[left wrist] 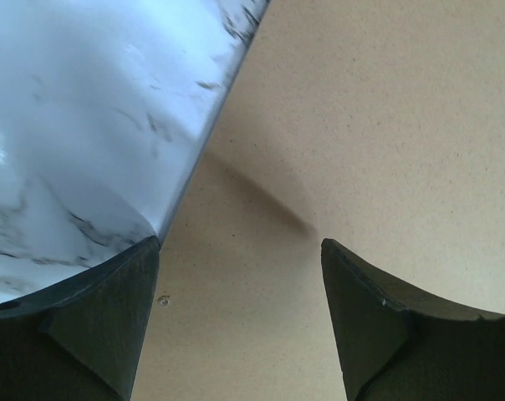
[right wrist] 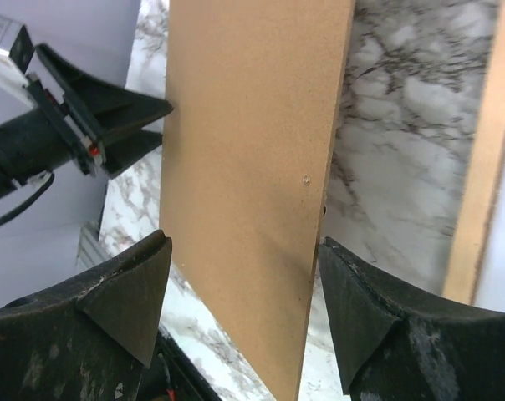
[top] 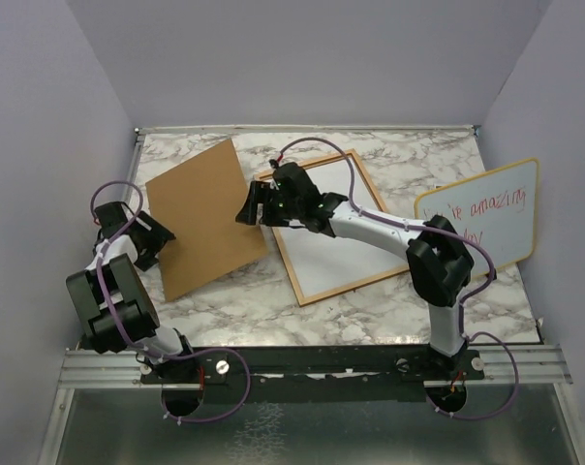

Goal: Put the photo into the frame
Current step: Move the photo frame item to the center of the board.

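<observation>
Left arm (top: 113,300) at lower left and right arm (top: 409,242) right of centre share one build: bulky black joints, white links, and thin purple cables (top: 312,141) looping alongside. Fingers (right wrist: 123,292) are dark scuffed wedges. The left gripper (right wrist: 165,121) at upper left carries a white block and small red marks.

A yellow-rimmed whiteboard (top: 491,213) with red handwriting leans at the right edge of the marble table (top: 370,310).

Arms: left claw (top: 162,238) spread wide, elbow folded; right claw (top: 246,207) spread, arm reaching forward-left.
</observation>
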Tool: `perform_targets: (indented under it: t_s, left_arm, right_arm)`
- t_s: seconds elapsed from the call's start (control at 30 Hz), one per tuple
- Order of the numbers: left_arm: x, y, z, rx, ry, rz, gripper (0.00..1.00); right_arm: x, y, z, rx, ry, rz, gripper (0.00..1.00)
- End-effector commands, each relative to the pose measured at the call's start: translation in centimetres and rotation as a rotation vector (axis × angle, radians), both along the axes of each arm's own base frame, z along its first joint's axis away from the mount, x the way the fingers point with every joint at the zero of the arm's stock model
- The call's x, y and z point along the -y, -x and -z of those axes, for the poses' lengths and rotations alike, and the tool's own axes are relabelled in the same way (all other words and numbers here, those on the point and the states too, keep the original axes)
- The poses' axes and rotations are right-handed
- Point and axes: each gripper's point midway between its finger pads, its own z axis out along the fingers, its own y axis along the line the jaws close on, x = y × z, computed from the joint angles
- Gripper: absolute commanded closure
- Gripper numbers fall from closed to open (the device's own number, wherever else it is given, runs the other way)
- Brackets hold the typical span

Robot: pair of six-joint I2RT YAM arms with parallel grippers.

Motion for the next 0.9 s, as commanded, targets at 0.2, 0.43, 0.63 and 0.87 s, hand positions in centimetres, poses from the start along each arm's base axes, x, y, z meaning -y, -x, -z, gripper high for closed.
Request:
perform_targets:
  t_s: [0.2, 0.43, 0.63, 0.87]
  left_arm:
    - [10.0, 3.4, 1.3, -0.11, 0.181, 0.16, 0.22]
    - [10.7, 3.8, 1.6, -0.119, 0.155, 0.196, 0.22]
    - [9.7, 3.9, 1.7, -0.135, 0.092, 0.198, 0.18]
    - [9.0, 3.6, 1.6, -0.14, 0.046, 0.199, 0.12]
  right_arm:
    - [3.4, -0.6, 1.5, -0.014, 0.021, 0.117, 0.26]
    - [7.2, -1.4, 4.5, -0.055, 0.069, 0.173, 0.26]
    - [10.7, -2.0, 5.5, -0.012, 0.152, 0.183, 0.26]
    - [11.3, -1.2, 6.7, -0.02, 0.184, 0.097, 0.26]
